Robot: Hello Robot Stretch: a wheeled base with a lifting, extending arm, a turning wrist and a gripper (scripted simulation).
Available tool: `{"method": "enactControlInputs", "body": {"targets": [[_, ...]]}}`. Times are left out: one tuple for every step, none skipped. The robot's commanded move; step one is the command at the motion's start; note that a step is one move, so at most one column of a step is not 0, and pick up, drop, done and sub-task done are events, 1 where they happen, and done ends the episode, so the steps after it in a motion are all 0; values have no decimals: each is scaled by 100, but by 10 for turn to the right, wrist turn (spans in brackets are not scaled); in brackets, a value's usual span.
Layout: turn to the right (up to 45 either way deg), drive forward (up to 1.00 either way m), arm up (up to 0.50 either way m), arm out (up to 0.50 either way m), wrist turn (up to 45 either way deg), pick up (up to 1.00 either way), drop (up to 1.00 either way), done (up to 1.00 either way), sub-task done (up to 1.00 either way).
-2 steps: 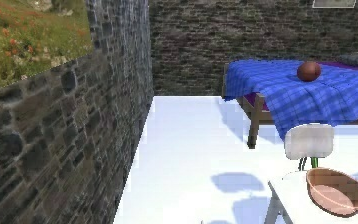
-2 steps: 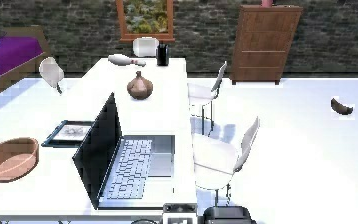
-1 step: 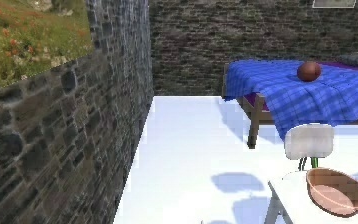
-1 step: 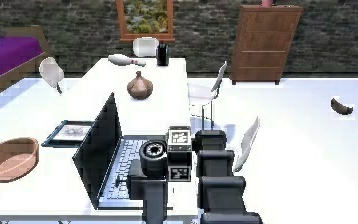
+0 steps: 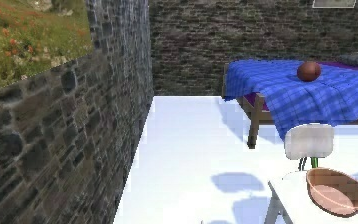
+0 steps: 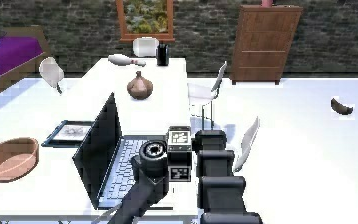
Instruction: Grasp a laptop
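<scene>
An open laptop (image 6: 102,150) with a dark screen and a pale keyboard stands on the near end of a white table (image 6: 162,90) in the arm side view. The dark arm bar rises from the bottom edge, with its two white marked squares above it. My gripper (image 6: 147,170) lies left of those squares, in front of the laptop's keyboard. I cannot tell whether it holds anything, nor whether it touches the laptop.
On the table are a brown vase (image 6: 139,84), a dark cup (image 6: 163,54), a flat framed thing (image 6: 69,131) and a pinkish bowl (image 6: 12,158). White chairs (image 6: 209,88) stand beside it. A blue-covered bed (image 5: 297,90) and a stone wall (image 5: 57,130) lie ahead.
</scene>
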Motion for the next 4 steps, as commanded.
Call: {"method": "enactControlInputs", "body": {"targets": [[0,0,0,0,450,0,0,0,0],[0,0,0,0,450,0,0,0,0],[0,0,0,0,360,0,0,0,0],[0,0,-30,0,0,0,0,0,0]]}}
